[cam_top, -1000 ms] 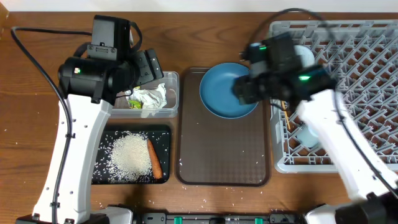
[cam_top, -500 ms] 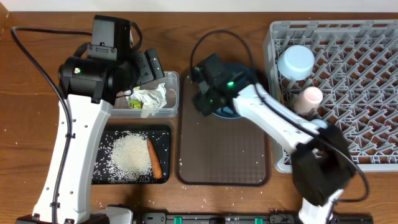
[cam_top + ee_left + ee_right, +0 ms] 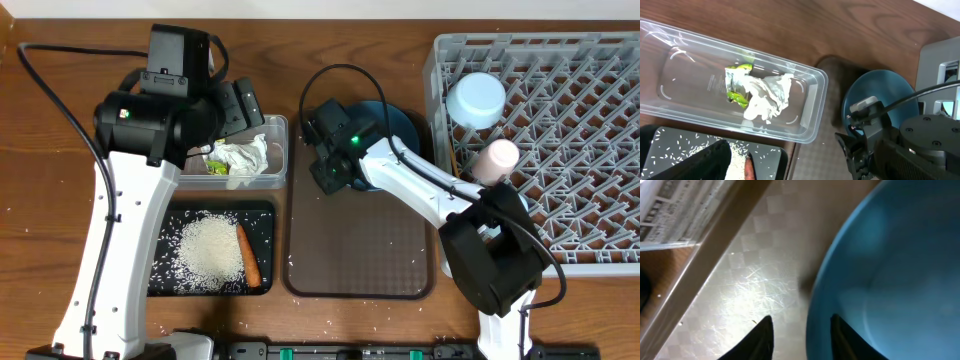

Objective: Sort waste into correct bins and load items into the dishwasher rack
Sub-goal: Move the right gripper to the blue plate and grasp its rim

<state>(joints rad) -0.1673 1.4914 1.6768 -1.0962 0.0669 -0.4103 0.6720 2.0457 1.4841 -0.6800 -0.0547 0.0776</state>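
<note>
The right tool (image 3: 802,335) sits low at the 9 o'clock edge of the plate (image 3: 400,125). Its fingers are apart astride the rim, one over the blue surface and one over the brown tray (image 3: 360,250), with a gap still showing beside the rim, so nothing is grasped. The plate lies at the tray's 12 o'clock end.

The left tool (image 3: 235,108) hangs released and empty over the tub (image 3: 278,150), which holds the wrapper (image 3: 238,157). At 6 o'clock from the tub, the black tray (image 3: 165,250) carries rice (image 3: 210,250) and the carrot (image 3: 248,255).

The rack (image 3: 580,150) stands on the worktop (image 3: 50,200) at 3 o'clock. It holds a bowl (image 3: 476,98) and a pink cup (image 3: 497,158).
</note>
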